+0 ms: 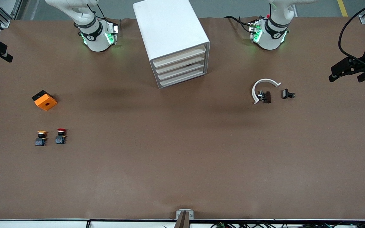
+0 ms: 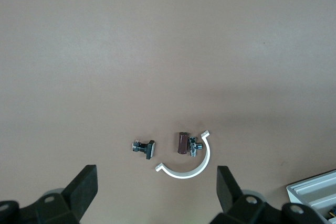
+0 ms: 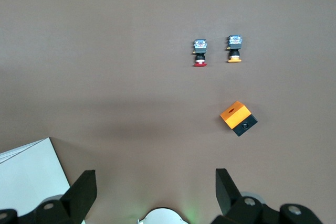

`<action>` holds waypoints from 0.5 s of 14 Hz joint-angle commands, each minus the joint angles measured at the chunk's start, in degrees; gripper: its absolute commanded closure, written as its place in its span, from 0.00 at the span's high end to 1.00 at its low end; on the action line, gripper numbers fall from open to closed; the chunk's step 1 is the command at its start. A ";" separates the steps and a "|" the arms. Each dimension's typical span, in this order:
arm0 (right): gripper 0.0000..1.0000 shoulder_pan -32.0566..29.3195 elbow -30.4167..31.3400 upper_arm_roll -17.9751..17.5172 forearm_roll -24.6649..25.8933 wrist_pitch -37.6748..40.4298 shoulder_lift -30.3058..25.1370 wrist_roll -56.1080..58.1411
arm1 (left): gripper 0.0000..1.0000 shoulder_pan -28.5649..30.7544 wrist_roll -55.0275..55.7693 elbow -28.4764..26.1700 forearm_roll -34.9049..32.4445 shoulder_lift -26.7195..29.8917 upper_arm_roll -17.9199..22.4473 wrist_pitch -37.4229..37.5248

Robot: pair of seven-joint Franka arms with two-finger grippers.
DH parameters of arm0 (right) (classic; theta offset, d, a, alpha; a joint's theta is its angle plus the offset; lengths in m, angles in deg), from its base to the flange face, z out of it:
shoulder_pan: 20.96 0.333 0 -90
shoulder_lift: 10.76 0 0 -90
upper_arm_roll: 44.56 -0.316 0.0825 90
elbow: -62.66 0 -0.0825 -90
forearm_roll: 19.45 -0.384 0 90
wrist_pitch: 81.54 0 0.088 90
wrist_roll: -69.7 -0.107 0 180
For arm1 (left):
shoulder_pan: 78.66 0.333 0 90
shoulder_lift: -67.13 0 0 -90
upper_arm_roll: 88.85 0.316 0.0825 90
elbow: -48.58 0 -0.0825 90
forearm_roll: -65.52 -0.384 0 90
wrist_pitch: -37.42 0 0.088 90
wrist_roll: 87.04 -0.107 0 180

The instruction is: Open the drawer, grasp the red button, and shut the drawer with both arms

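The brown table (image 1: 182, 164) fills the front view, and the white cabinet (image 1: 173, 41) stands at its top centre with all four drawers (image 1: 180, 70) shut; my two arms wait at the top, bases either side of the cabinet, nothing done yet. My left gripper (image 2: 157, 190) hangs with its jaws wide and empty above the white curved clip (image 2: 190, 165) and two small metal fittings (image 2: 143, 148); my right gripper (image 3: 155, 190) is just as wide and empty, over bare table beside the cabinet. The orange box (image 1: 44, 100) sits at middle left of the front view; below it the red button (image 1: 61, 136) lies touching nothing, just beside the yellow button (image 1: 41, 138). The risk, I judge: I could pinch the yellow twin, they lie so close; or a drawer pull could drag the light cabinet. The red button lies well apart from my right gripper, nearer the front camera.
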 commanded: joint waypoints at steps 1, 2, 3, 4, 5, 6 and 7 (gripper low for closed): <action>1.00 0.68 1.19 0.17 0.47 -0.74 -1.32 -0.69 | 1.00 0.07 1.89 1.00 -0.76 0.16 -0.57 1.27; 1.00 0.51 1.11 0.17 1.08 -0.74 -1.24 -0.69 | 1.00 0.15 1.98 0.91 -0.76 0.33 -0.57 1.27; 1.00 0.25 0.67 0.26 1.26 -0.66 -1.23 -0.08 | 1.00 0.15 1.98 0.91 -0.76 0.34 -0.66 1.27; 1.00 -0.37 0.49 0.26 1.18 -0.39 -1.15 0.01 | 1.00 0.15 1.98 0.91 -0.76 0.25 -0.66 1.27; 1.00 -0.72 0.40 0.26 1.18 0.13 -1.06 -0.34 | 1.00 0.15 1.89 0.91 -0.76 0.25 -0.66 1.36; 1.00 -0.72 0.40 0.17 1.18 0.83 -1.06 -1.04 | 1.00 0.15 1.98 0.91 -0.76 0.16 -0.66 1.45; 1.00 -0.72 0.40 0.17 1.09 1.10 -1.06 -1.92 | 1.00 0.15 1.81 0.91 -0.76 0.16 -0.75 1.45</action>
